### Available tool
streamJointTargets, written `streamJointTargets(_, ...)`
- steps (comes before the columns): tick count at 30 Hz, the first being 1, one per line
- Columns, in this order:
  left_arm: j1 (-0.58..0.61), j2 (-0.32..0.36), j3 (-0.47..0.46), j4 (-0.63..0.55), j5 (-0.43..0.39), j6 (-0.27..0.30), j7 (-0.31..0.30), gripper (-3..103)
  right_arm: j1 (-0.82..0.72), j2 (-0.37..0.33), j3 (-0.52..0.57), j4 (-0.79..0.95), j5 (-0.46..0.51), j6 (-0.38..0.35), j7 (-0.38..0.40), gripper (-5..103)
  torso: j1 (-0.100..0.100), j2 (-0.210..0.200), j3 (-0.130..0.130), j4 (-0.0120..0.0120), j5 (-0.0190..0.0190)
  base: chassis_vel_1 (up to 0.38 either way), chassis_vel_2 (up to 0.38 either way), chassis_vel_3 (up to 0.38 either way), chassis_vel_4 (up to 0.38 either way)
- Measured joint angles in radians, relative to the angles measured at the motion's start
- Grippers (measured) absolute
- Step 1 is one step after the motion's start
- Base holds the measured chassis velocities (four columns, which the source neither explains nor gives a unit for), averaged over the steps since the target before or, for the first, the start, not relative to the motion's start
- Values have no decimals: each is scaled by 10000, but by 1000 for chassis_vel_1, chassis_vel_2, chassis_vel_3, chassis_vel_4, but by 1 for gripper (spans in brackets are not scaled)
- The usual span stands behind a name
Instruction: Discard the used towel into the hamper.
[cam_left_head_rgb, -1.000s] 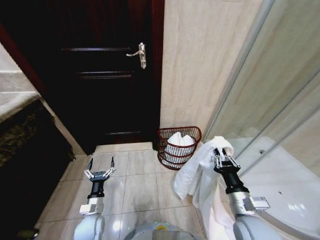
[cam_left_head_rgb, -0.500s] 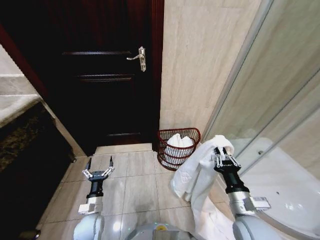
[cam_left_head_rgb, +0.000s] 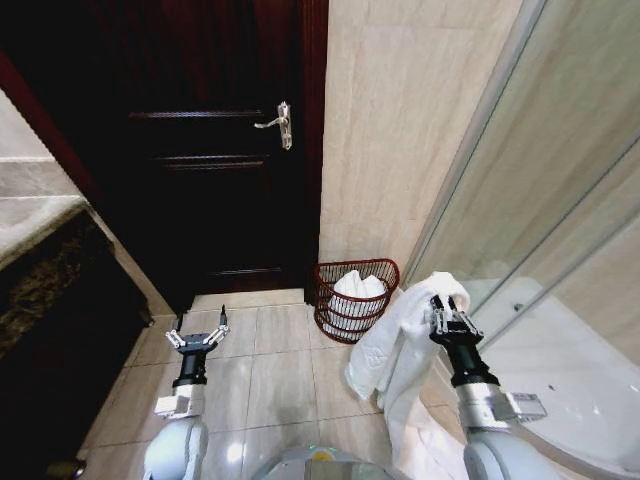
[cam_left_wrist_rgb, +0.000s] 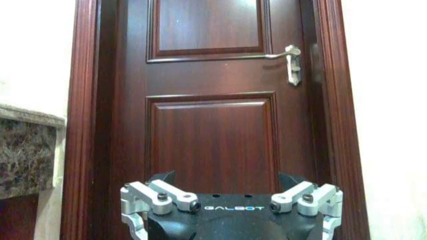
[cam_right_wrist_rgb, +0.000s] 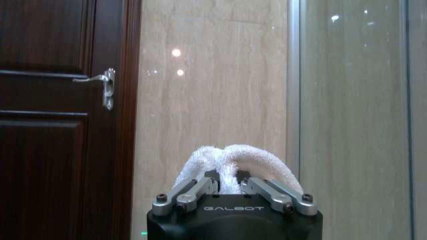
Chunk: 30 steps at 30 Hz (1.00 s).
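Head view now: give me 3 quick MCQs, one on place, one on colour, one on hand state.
1. Where does the hamper stand?
A. on the floor between the door and the shower glass
B. on the stone counter
C. inside the shower

2. What colour is the towel in the right hand?
A. blue
B. white
C. grey

3. How is the left hand?
A. shut on the towel
B. open, holding nothing
C. inside the hamper

Key: 1 A, it sits on the tiles by the beige wall beside the door. 2 B, white cloth drapes from the shut fingers. 3 B, its fingers are spread above bare floor.
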Motion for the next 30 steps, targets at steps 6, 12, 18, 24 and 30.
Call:
streamJointTargets(6,11,151,155,-372,-662,959,673,100,-133,62,110,-13,185,206,-29,13,119,267,149,1,-2,0,0,0,0)
streamJointTargets(12,-245,1220,375,-2005,-1760,3278,252,100,-413,8,192,-89,392,488,-117,13,219,528,308,0,-1,0,0,0,0)
streamJointTargets(18,-81,2944,407,-2890,-2644,4316,-387,100,-436,-434,249,35,629,489,-95,13,323,768,444,-2,-1,0,0,0,0)
streamJointTargets(24,358,3217,360,-2960,-2806,4057,-974,100,-327,-678,308,163,681,366,-54,13,428,1027,597,0,0,0,0,0,0)
streamJointTargets(30,131,2722,398,-2907,-2364,3898,-1034,100,-318,-531,213,276,636,247,-53,13,522,1256,735,0,0,0,0,0,0)
